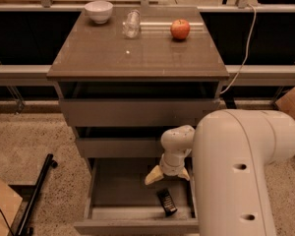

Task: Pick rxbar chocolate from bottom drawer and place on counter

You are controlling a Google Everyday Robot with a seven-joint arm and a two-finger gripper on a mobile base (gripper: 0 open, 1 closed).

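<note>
Down in the bottom drawer (118, 191), the lowest of three, I count one rxbar chocolate (167, 202), flat on the floor toward the front right. My pincer (169, 175) hangs just behind it, not touching, its two fingers spread and gripping nothing. On the table (137, 58) are one white bowl (99, 11), one clear glass (131, 23) and one apple (180, 29).

light: dim, warm | glare: soft sheen on counter (137, 58) | shadow: gripper (169, 175) over shaded bottom drawer (113, 191)
</note>
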